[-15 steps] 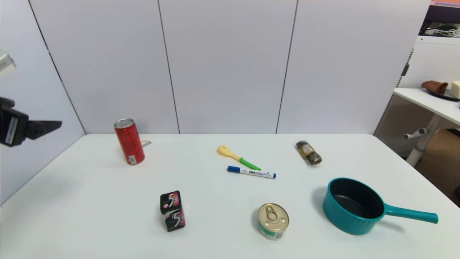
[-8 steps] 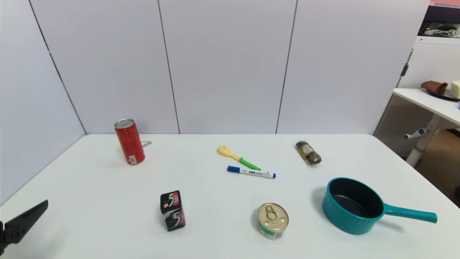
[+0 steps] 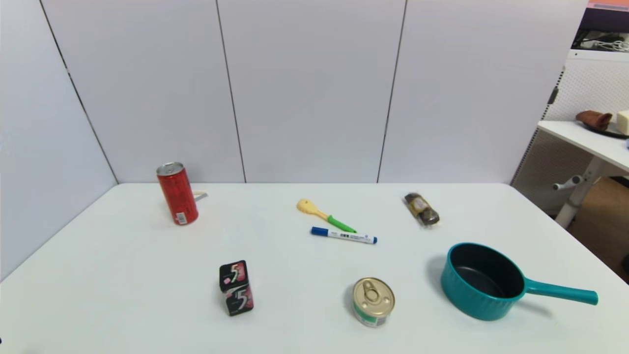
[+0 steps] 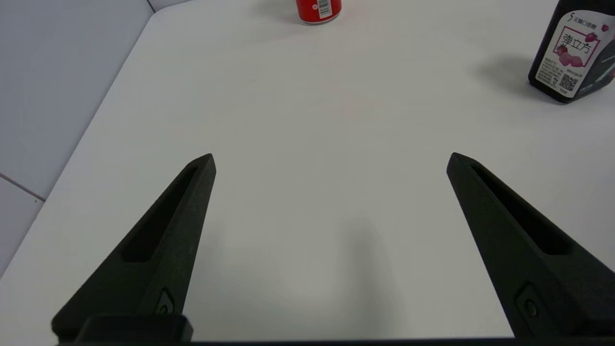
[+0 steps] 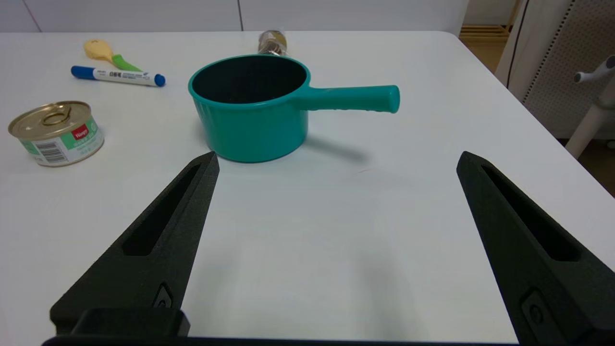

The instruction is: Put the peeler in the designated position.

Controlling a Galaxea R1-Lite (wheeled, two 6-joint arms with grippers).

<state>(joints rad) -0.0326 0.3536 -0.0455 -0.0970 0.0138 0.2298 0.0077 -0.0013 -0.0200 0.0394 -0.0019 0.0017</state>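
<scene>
Left wrist view: "5" gum box [image 4: 571, 53].

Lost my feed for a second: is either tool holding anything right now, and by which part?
Nothing is held. The left tool and the right tool are both open over bare table. The peeler lies mostly hidden behind the red can.

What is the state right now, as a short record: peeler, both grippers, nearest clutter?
peeler: lying on the table just behind the red can, partly hidden by it, not held
left gripper: open, empty, over the table's near left part
right gripper: open, empty, on the near side of the teal pot
mid-table: yellow utensil, marker
</scene>
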